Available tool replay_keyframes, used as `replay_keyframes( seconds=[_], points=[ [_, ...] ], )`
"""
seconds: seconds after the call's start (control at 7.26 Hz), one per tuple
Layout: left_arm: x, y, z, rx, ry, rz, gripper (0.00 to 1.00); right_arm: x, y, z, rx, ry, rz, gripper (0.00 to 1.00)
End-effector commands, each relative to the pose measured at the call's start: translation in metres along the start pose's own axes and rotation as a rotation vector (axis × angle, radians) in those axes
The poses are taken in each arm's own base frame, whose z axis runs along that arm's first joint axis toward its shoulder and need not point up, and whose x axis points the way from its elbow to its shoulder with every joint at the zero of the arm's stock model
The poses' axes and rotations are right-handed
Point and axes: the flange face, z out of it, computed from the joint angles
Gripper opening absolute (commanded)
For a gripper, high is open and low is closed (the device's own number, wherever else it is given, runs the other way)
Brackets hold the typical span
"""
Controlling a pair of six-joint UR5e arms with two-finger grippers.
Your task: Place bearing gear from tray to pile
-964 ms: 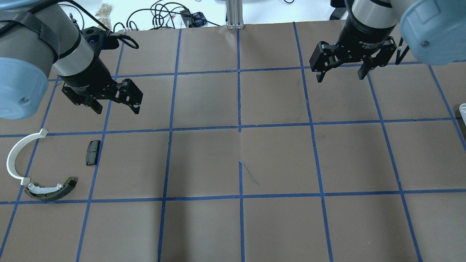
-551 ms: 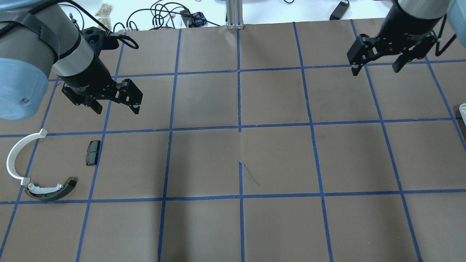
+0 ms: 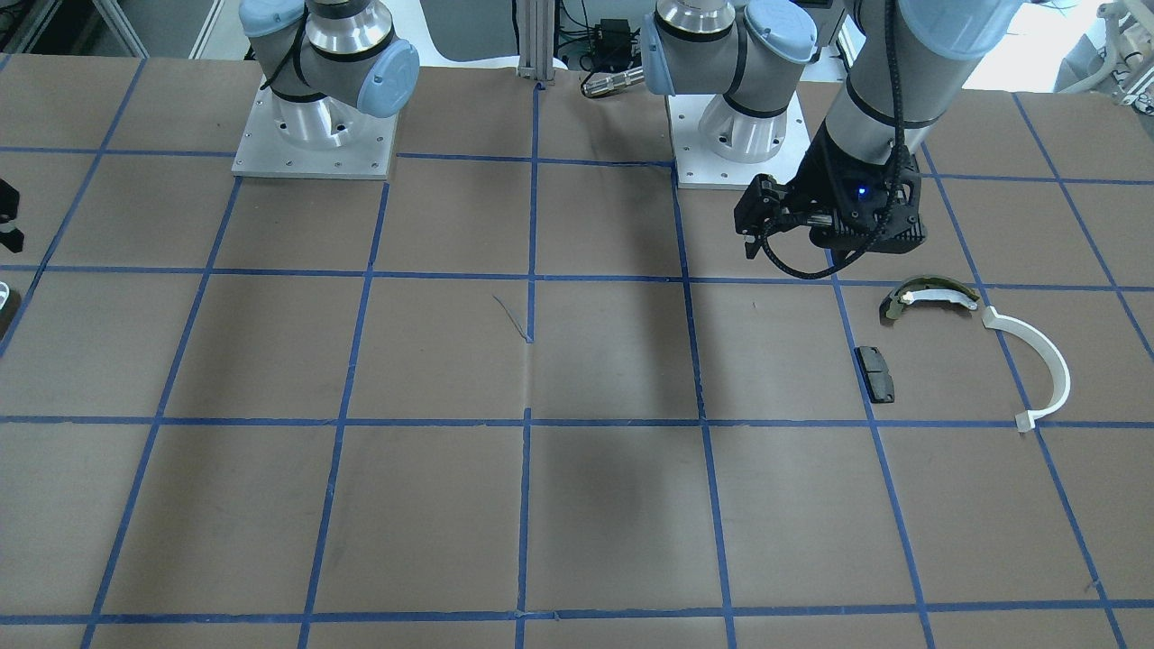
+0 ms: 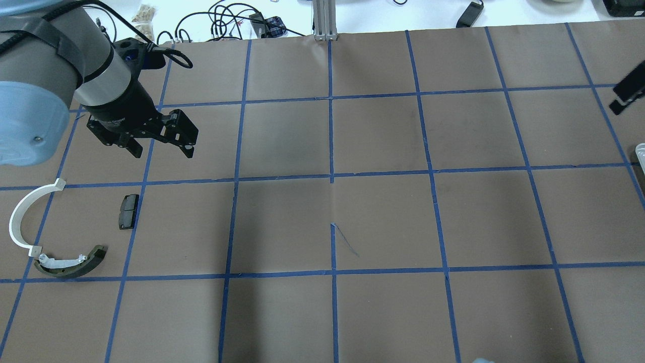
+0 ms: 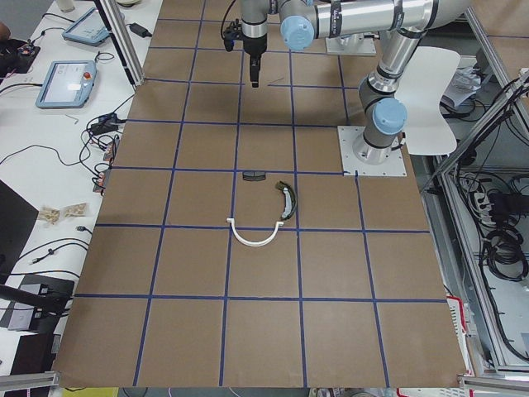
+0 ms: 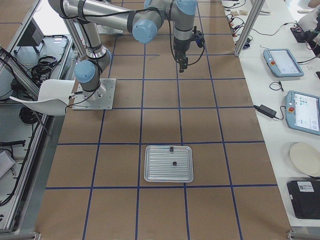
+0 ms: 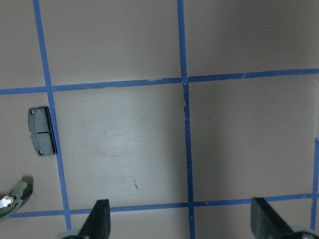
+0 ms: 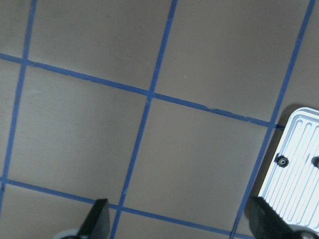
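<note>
Over the last second the right gripper (image 8: 178, 219) has swung away to the right edge of the overhead view, while the left gripper (image 4: 162, 150) has not shifted. Both hang with fingers spread wide and nothing between them. The tray (image 8: 299, 139) sits off to one side of the right gripper, beyond its fingertip, carrying a bearing gear (image 8: 282, 160) near its rim and a 2nd bearing gear (image 6: 174, 163) nearer its middle. The pile (image 3: 929, 287) lies near the left gripper, well apart from the tray: white half-ring strip (image 4: 13, 222), curved shoe (image 4: 60, 263), black pad (image 4: 129, 212)
</note>
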Motion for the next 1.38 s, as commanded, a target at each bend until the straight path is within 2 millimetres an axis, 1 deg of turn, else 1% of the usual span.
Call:
replay_keyframes(
  seconds=[0.0,0.14,0.28,0.41,0.55,0.69,0.83,0.96,1.1,1.24],
  points=[
    [0.0,0.0,0.001,0.0,0.0,-0.001,1.0,0.102,0.023,0.049,-0.034,0.087,-0.057,1.0],
    [0.0,0.0,0.001,0.001,0.001,-0.003,1.0,0.144,0.038,0.076,-0.038,0.102,-0.057,1.0],
    [0.0,-0.001,-0.001,0.003,0.001,-0.001,1.0,0.182,0.057,0.11,-0.042,0.074,-0.073,1.0],
    [0.0,-0.001,0.001,0.0,0.0,-0.001,1.0,0.204,0.055,0.146,-0.05,0.064,-0.072,1.0],
    [0.0,-0.001,0.001,0.001,0.001,-0.001,1.0,0.229,0.065,0.176,-0.046,0.069,-0.074,1.0],
    [0.0,-0.002,-0.001,0.004,0.001,-0.001,1.0,0.245,0.074,0.209,-0.039,0.018,-0.074,1.0],
    [0.0,-0.002,-0.002,0.006,0.002,-0.001,1.0,0.253,0.072,0.231,-0.033,0.02,-0.073,1.0],
    [0.0,-0.002,-0.002,0.006,0.004,-0.003,1.0,0.262,0.069,0.247,-0.033,0.034,-0.097,0.96],
    [0.001,-0.002,-0.004,0.01,0.006,-0.003,1.0,0.267,0.066,0.251,-0.026,0.044,-0.099,0.93],
    [0.001,-0.003,-0.004,0.012,0.007,-0.003,1.0,0.268,0.066,0.26,-0.028,0.032,-0.096,0.89]
  ],
)
